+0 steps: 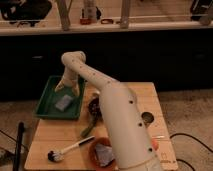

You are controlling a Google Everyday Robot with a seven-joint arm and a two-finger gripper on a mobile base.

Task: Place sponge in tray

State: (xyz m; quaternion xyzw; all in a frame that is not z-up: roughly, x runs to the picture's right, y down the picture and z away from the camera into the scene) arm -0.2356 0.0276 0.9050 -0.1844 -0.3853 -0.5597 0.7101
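Observation:
A grey-blue sponge [63, 103] lies flat inside the green tray [46, 102] at the left of the wooden table. My white arm reaches from the bottom middle up and over, and bends down to the tray. My gripper [67, 89] hangs just above the sponge, over the tray's far half, with its fingers spread open and holding nothing. There is a small gap between the fingertips and the sponge.
A dark bowl [94, 106] and a green object [88, 129] lie right of the tray. A white-handled dish brush [70, 149] and an orange bowl [102, 152] sit near the front edge. A small round object [147, 118] lies at the right. A dark counter stands behind.

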